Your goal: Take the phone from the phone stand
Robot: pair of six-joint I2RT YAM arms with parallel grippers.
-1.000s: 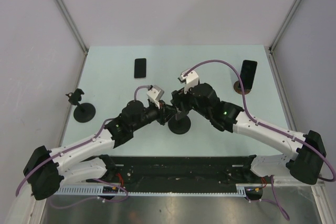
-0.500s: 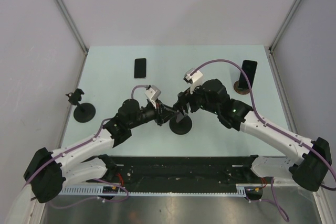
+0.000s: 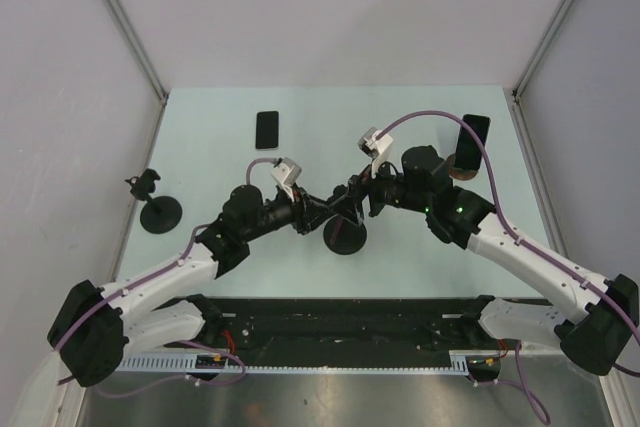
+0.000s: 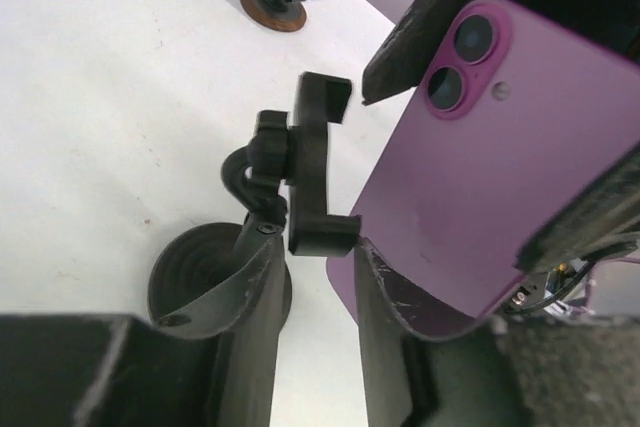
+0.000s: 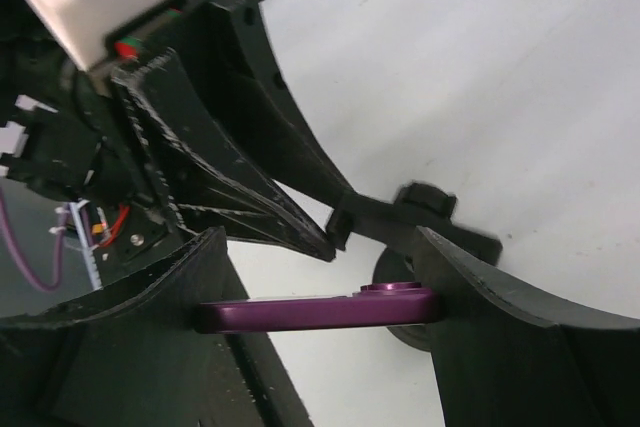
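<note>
Right gripper (image 5: 318, 282): my two fingers (image 5: 480, 327) stand wide apart, and the purple phone (image 5: 315, 309) spans the gap between them. It is seen edge-on in the right wrist view, with one finger pressing on each end. The phone is held clear of the table (image 3: 420, 117).

Left gripper (image 4: 318, 267): my fingers (image 4: 255, 297) are drawn close together, pinching the lower hook of the phone stand (image 4: 310, 167) at their tips. The stand's black cradle rises upright from there. Its upper hook has nothing in it, and its round base (image 4: 195, 272) sits on the table below and to the left.

Relation of phone to stand: in the left wrist view the phone's back, with its twin lenses, tilts away to the right of the cradle. Its lower corner lies just beside the lower hook and my right-hand finger. I cannot tell whether that corner touches the hook.

Surroundings, top view: both grippers meet over the stand near the middle of the table. A dark phone (image 3: 267, 130) lies flat toward the far edge. A second stand (image 3: 155, 202) stands at the left. Another phone (image 3: 472, 140) leans on a brown-based stand (image 3: 460, 169) at the far right.
</note>
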